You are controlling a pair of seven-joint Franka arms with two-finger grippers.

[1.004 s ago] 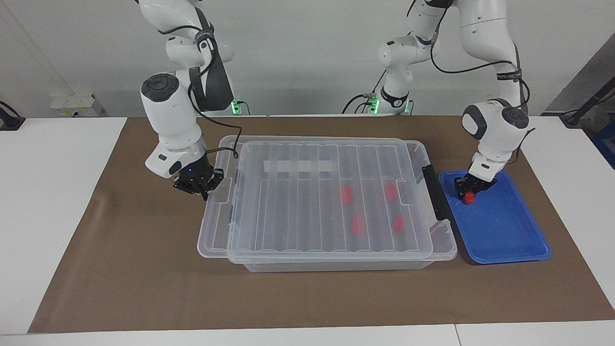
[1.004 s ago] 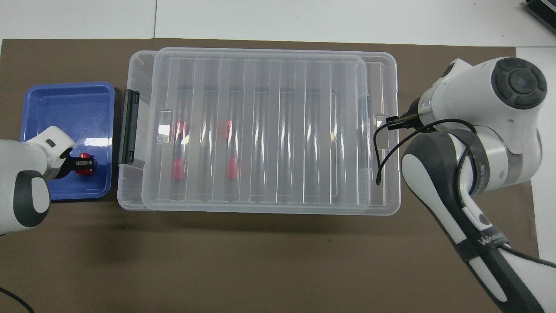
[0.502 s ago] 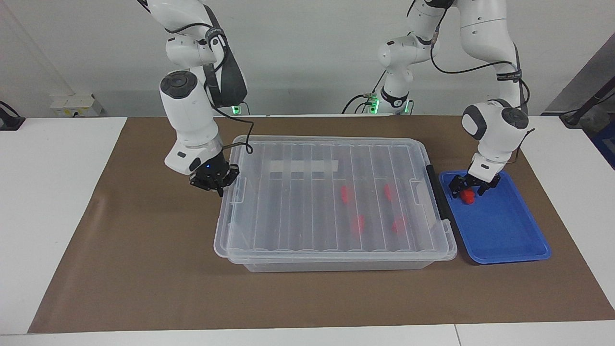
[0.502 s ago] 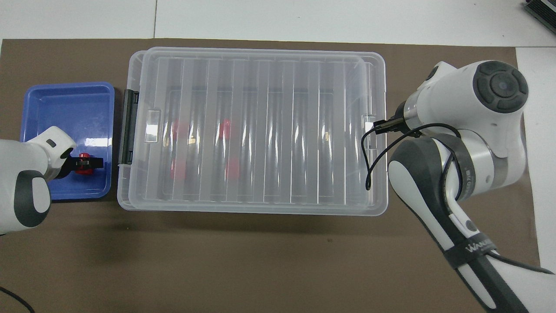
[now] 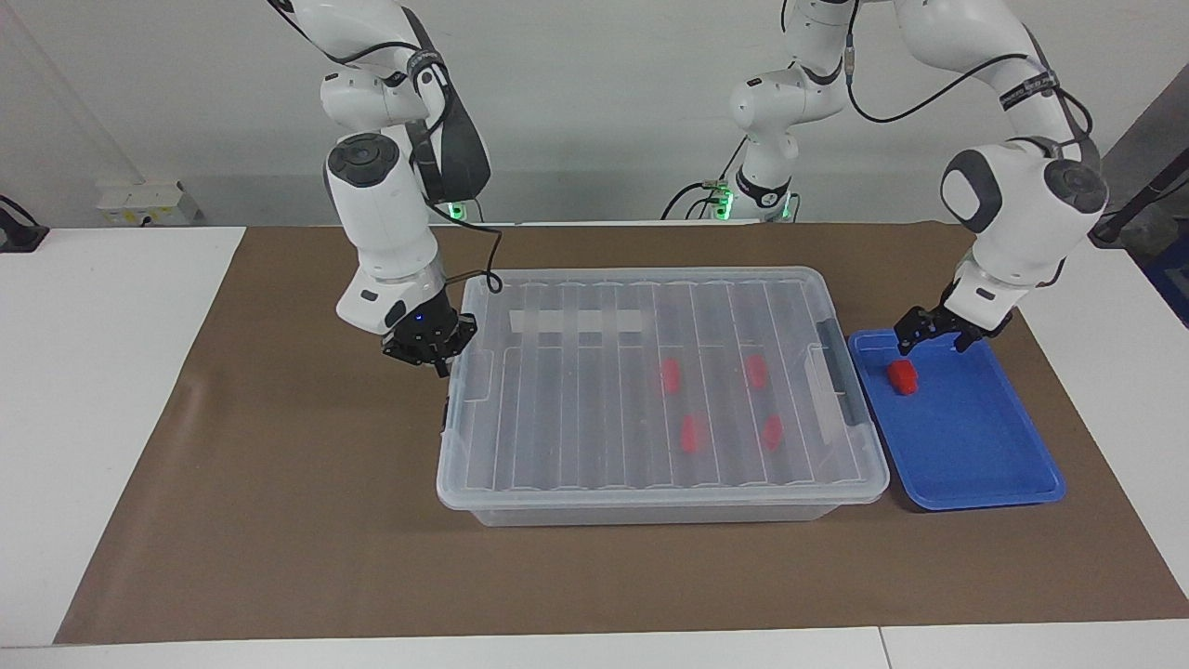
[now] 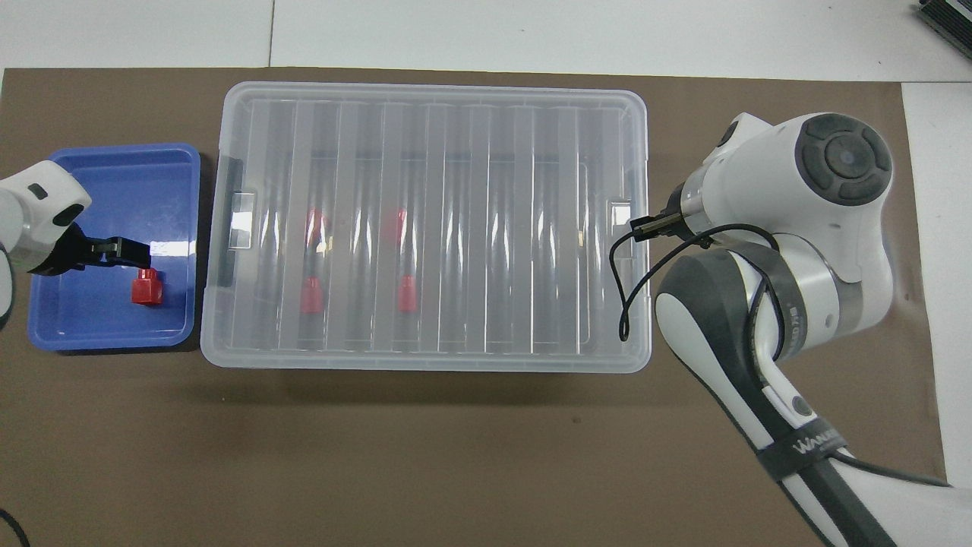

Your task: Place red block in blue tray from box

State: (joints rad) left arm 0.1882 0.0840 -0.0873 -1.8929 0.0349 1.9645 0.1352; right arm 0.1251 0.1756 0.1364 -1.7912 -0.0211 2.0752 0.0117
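Note:
One red block (image 5: 902, 376) lies free in the blue tray (image 5: 975, 446), in the part nearer to the robots. My left gripper (image 5: 936, 336) is open and empty, raised well above the tray; the overhead view shows it (image 6: 114, 249) beside the block (image 6: 146, 290) over the tray (image 6: 114, 182). The box (image 5: 594, 390) stands mid-table with its clear lid squarely on it. Several more red blocks (image 5: 690, 432) show through the lid. My right gripper (image 5: 429, 342) is at the lid's end toward the right arm's end of the table.
A brown mat (image 5: 279, 520) covers the table under everything. The tray stands right beside the box at the left arm's end. A whitish tape strip (image 5: 576, 321) and the latch (image 5: 831, 358) show at the lid. In the overhead view the right arm (image 6: 790, 251) covers only part of its own gripper.
The lid slid toward the left arm's end along with my right gripper and now sits square on the box. My left gripper opened, let go of the red block and rose.

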